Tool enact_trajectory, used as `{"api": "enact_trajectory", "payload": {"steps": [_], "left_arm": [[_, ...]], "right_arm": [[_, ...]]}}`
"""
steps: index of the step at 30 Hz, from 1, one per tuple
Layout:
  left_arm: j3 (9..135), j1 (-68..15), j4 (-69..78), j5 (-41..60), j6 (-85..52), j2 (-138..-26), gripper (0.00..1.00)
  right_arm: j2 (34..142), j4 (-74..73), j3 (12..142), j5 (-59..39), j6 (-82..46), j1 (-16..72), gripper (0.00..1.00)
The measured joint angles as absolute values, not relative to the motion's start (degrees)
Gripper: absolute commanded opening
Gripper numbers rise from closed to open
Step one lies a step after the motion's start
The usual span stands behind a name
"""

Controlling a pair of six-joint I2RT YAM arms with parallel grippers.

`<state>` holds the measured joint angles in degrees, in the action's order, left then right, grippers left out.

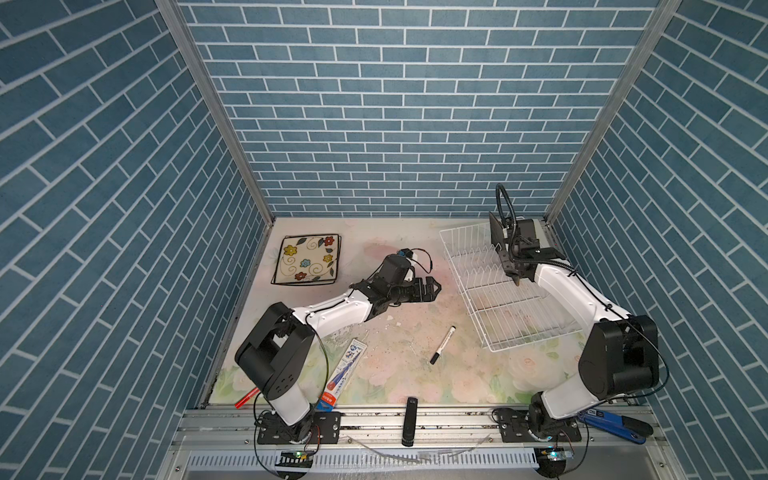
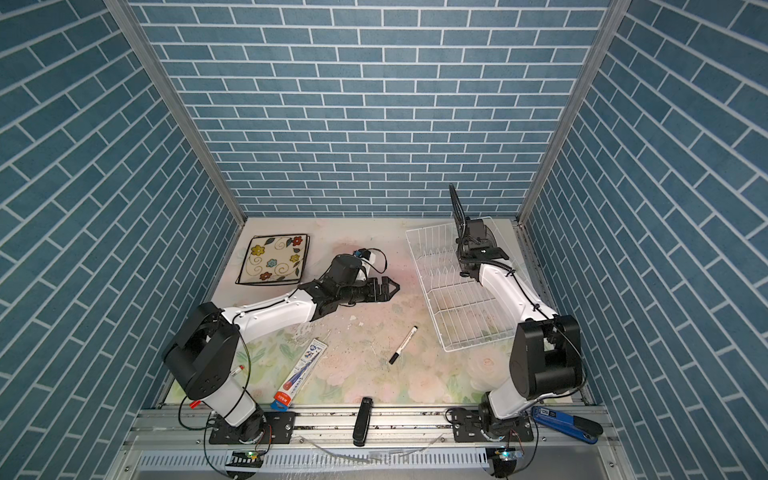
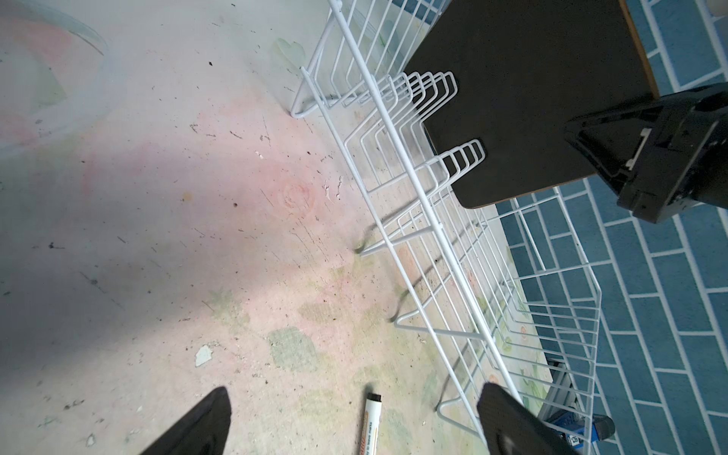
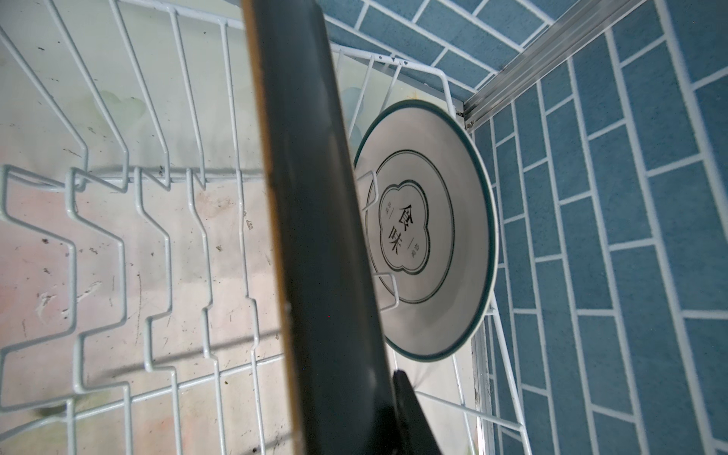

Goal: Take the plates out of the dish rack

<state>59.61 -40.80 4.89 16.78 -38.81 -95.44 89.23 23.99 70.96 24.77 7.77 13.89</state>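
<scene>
While upright in dish rack (image 1: 498, 305), black plate (image 1: 496, 230) rim-clenched by right jaws; left jaws released over table (image 1: 395, 332).

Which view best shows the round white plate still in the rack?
The right wrist view: the round white dark-rimmed plate faces the camera, upright in the white wire dish rack beside the black square plate. In both top views the right arm mostly hides it; the left wrist view does not clearly show it.
</scene>
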Motion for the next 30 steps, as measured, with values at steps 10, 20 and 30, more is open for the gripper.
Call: {"api": "enact_trajectory", "payload": {"steps": [10, 20, 30], "left_arm": [[59.6, -40.8, 4.8, 16.7, -38.8, -95.4, 1.0], [59.6, -40.8, 4.7, 16.6, -38.8, -95.4, 1.0], [59.6, -40.8, 4.7, 16.6, -38.8, -95.4, 1.0]], "right_arm": [[87.4, 23.6, 69.2, 24.9, 7.4, 14.0, 0.0], [86.6, 24.7, 69.1, 24.6, 6.9, 14.1, 0.0], [83.1, 24.7, 68.9, 24.3, 6.9, 14.5, 0.0]]}}
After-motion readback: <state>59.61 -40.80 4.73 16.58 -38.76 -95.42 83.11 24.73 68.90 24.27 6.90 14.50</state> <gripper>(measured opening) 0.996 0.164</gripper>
